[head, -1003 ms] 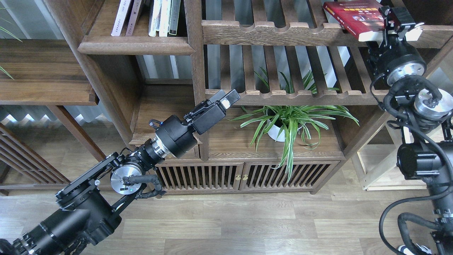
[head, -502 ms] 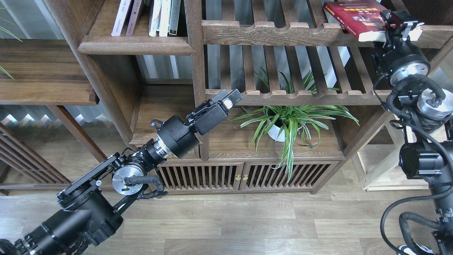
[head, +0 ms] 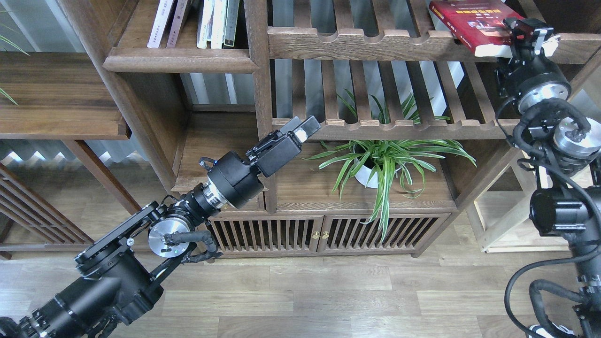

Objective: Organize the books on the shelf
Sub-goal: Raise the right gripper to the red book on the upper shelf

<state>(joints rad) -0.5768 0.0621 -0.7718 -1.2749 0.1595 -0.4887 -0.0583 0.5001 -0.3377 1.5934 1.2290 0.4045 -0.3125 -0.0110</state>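
Head view, right hand clamped on red book, left hand fingers together, empty.

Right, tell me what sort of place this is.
Probably a home study or living room, or a mock-up of one. A dark wooden bookcase holds upright books, a potted plant sits on a lower shelf, and the floor is wood plank.

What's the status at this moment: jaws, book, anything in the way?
Right gripper shut on red book, at the slatted top shelf. Left gripper empty, jaws together, mid-air by the lower slatted rail. Spider plant below, clear of both.
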